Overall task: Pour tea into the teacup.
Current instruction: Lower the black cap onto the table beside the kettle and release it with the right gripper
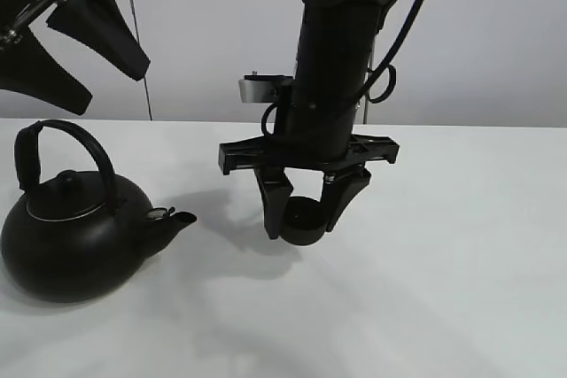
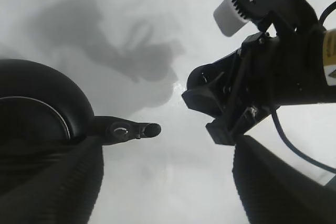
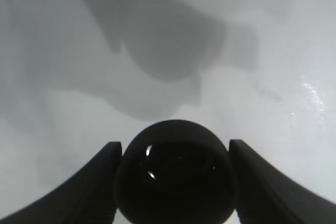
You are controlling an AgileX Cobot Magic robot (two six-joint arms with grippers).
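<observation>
High exterior view: a white table [image 1: 461,289] against a pale wall. Near the middle, the right gripper [image 1: 306,219] points straight down, its two black fingers clenched on the sides of the teacup [image 1: 306,226], a small, round, matte black cup with no handle. The cup is held in the air above the table. Well apart from it, at the left of this view, stands a big round black kettle [image 1: 71,241] with an arched handle, its short spout [image 1: 177,219] aimed toward the cup. Above the kettle, the left gripper [image 1: 84,46] hangs in the air with its fingers spread and nothing between them.

Left wrist view: looking down between the left gripper's two spread, blurred fingers [image 2: 58,182], the kettle's rounded body and spout show on one side and the right arm's black gripper body on the other, with bare white table between.

Right wrist view: the teacup [image 3: 176,174] fills the gap between the right gripper's two fingers [image 3: 100,182], each pressed against its side. Its dark, glossy interior faces the camera, with grey shadows on the table beyond.
</observation>
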